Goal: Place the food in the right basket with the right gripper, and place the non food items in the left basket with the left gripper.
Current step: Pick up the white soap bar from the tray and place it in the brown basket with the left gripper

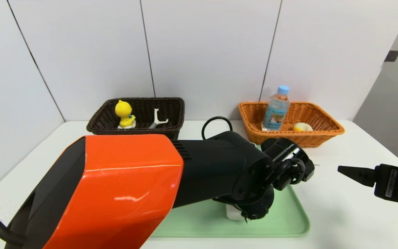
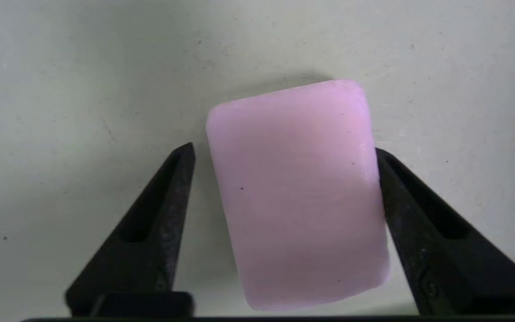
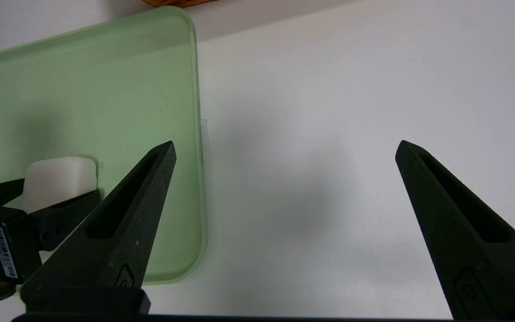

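i am at the last non food item: the white bar (image 2: 295,194) lies flat on the green tray (image 1: 288,221), near the middle of the table. my left gripper (image 2: 284,192) straddles it, fingers parted; one finger touches the bar's edge, the other stands just off it, so nothing is gripped yet. next i judge i must pinch it, lift, and carry it to the dark basket (image 1: 171,103), far left. my right gripper (image 3: 284,179) hangs wide apart and empty over the table, right of the tray.

Pale green tray (image 1: 288,221), dark brown left basket (image 1: 176,110), orange-tan right basket (image 1: 323,133), yellow duck toy (image 1: 124,112)
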{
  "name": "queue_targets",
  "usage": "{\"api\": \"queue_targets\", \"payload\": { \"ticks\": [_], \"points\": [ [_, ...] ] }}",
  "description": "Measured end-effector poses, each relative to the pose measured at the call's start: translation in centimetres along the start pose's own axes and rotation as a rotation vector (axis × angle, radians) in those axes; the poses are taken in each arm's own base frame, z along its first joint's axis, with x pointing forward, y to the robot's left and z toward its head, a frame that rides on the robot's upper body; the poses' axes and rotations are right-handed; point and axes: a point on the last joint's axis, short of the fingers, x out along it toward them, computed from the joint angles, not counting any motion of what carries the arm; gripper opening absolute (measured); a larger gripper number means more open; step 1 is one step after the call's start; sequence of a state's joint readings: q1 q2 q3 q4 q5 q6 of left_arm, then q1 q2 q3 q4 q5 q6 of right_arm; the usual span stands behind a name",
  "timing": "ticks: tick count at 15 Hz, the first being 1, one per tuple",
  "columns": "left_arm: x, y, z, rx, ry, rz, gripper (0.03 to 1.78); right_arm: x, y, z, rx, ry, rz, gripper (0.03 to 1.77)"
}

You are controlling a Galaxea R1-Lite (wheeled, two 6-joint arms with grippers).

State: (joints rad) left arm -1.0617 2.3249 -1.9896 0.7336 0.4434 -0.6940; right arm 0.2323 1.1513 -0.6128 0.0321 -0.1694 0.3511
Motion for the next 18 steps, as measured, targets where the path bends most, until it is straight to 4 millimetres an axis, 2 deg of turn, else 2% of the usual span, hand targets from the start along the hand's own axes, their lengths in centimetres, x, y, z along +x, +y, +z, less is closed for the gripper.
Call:
{"api": "queue_targets", "payload": {
  "ticks": [2, 3, 10, 15, 18],
  "points": [
    [0.1, -0.1, 0.0, -0.002, -0.002, -0.004, 1.04, 0.0, 0.0, 0.0, 0.0, 0.0, 0.0, 1.7],
    [0.1, -0.1, 0.0, -0.003, -0.005, -0.006, 1.0, 0.0, 0.0, 0.0, 0.0, 0.001, 0.0, 1.7],
    [-0.3, 0.1, 0.3, -0.01, -0.01, -0.015, 0.98, 0.1, 0.0, -0.1, 0.002, 0.006, 0.0, 1.7],
    [-2.6, 1.4, 1.9, -0.045, -0.048, -0.049, 0.97, 0.1, 0.0, -0.2, 0.002, 0.006, -0.001, 1.7],
    [-5.0, 3.2, 3.6, -0.058, -0.087, -0.076, 0.97, 0.0, 0.0, -0.1, 0.001, 0.003, -0.002, 1.7]
  ]
}}
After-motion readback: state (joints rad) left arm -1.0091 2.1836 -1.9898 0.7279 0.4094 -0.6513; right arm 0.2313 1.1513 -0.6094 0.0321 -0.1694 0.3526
